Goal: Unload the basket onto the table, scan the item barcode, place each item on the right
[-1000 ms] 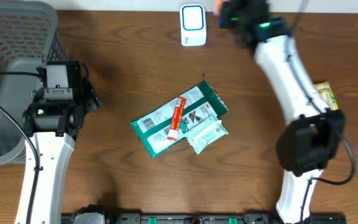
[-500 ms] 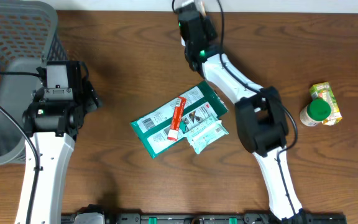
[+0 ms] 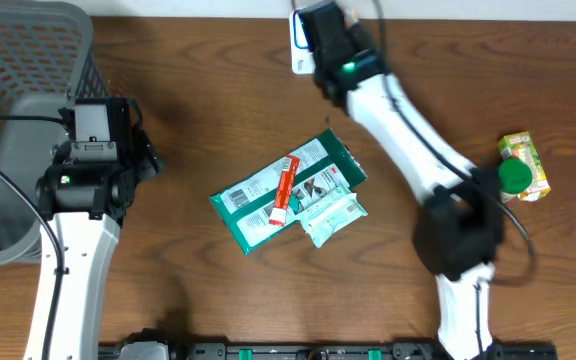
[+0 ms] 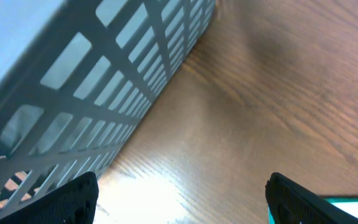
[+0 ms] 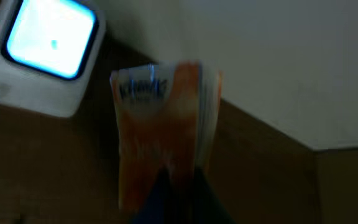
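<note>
Right pincer [image 5: 174, 196]: clenched on the lower end of an orange packet [image 5: 161, 124]. In the wrist view the dark fingers pinch it from below. That view is blurred, so I can't make out the print beyond a blue word near the top

Packet's long axis runs straight out from the pincer, free end pointing toward the far edge of the desk [image 3: 218, 110]. It is held edge-up, with one broad orange face toward the wrist camera

Scanner [image 5: 42, 56]: just beside the packet, up and to the left in the wrist view. Lit blue window faces up and out, not covered by the packet. From overhead the right pincer [image 3: 320, 25] sits over the scanner [image 3: 298, 58] at the back edge

I can't tell where the barcode is. My judgement is that the coming move is carrying the packet right, away from the scanner, to set it down

Left pincer [image 4: 185, 202]: released, fingers wide, nothing between them. It's raised beside the grey basket [image 4: 73, 93], well apart from the scanner, so the right arm is clearly the nearer one

Mid-desk there's a heap of green packets [image 3: 288, 190], and a green-capped bottle [image 3: 513, 176] lies off to the right
</note>
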Controlling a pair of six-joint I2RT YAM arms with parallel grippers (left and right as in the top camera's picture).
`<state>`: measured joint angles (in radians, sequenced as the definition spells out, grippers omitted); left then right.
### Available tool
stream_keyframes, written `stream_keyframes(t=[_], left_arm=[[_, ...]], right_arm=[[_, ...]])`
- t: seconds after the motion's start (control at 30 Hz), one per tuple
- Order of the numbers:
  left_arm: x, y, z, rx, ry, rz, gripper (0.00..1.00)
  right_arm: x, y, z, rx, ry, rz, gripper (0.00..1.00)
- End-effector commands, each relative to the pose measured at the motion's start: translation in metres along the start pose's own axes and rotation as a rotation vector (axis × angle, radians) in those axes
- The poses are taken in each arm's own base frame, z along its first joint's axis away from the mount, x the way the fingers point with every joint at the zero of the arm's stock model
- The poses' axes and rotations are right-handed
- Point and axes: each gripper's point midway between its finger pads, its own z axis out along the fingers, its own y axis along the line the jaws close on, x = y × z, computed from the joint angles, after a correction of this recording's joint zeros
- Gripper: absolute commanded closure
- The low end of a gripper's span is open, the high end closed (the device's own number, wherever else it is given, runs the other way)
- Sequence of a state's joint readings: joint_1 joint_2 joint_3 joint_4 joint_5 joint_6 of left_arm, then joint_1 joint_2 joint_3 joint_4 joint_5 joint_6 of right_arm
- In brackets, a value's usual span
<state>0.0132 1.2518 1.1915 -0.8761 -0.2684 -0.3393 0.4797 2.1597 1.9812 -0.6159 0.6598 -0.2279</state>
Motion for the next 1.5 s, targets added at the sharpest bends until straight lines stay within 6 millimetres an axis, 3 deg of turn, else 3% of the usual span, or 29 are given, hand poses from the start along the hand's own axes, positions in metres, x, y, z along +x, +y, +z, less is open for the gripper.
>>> stream_keyframes(t=[0.0,0.1,0.2,0.43,0.57,0.7,0.73,0.77,0.8,0.83,0.87,1.03,1.17,1.37,1.47], left_arm=[[-0.005,0.003,-0.003,-0.011,-0.015,0.001,0.13],[-0.005,0.003,-0.003,-0.011,-0.015,0.001,0.13],[-0.005,0.003,-0.003,-0.011,-0.015,0.001,0.13],[-0.005,0.003,-0.003,-0.011,-0.015,0.001,0.13],[-0.005,0.003,-0.003,-0.011,-0.015,0.001,0.13],[-0.005,0.003,-0.003,-0.011,-0.015,0.001,0.13],[-0.005,0.003,-0.003,-0.011,-0.015,0.001,0.13],[-0.005,0.003,-0.003,-0.011,-0.015,0.001,0.13],[-0.005,0.003,-0.003,-0.011,-0.015,0.001,0.13],[-0.005,0.003,-0.003,-0.011,-0.015,0.001,0.13],[-0.005,0.003,-0.003,-0.011,-0.015,0.001,0.13],[-0.005,0.003,-0.003,-0.011,-0.015,0.001,0.13],[-0.005,0.003,-0.003,-0.011,-0.015,0.001,0.13],[-0.005,0.003,-0.003,-0.011,-0.015,0.001,0.13],[-0.005,0.003,-0.003,-0.011,-0.015,0.001,0.13]], right_arm=[[0.019,-0.063,-0.068,-0.067,0.071,0.203,0.99],[0.063,-0.085,-0.079,-0.119,0.221,0.233,0.99],[0.106,-0.106,-0.072,-0.142,0.368,0.252,0.99],[0.218,-0.152,-0.014,-0.096,0.619,0.411,0.99],[0.275,-0.162,0.011,-0.065,0.693,0.496,0.99],[0.312,-0.163,0.038,-0.047,0.675,0.589,0.98],[0.318,-0.161,0.042,-0.053,0.671,0.604,0.85],[0.323,-0.16,0.045,-0.061,0.668,0.619,0.66],[0.326,-0.158,0.046,-0.071,0.667,0.631,0.35],[0.328,-0.158,0.047,-0.078,0.667,0.637,0.12],[0.328,-0.159,0.047,-0.086,0.664,0.639,0.02],[0.311,-0.17,0.035,-0.103,0.658,0.636,0.01],[0.269,-0.16,0.011,-0.278,0.616,0.674,0.01],[0.181,-0.093,-0.062,-0.875,0.459,0.687,0.05],[0.173,-0.064,-0.082,-0.997,0.482,0.669,0.12]])
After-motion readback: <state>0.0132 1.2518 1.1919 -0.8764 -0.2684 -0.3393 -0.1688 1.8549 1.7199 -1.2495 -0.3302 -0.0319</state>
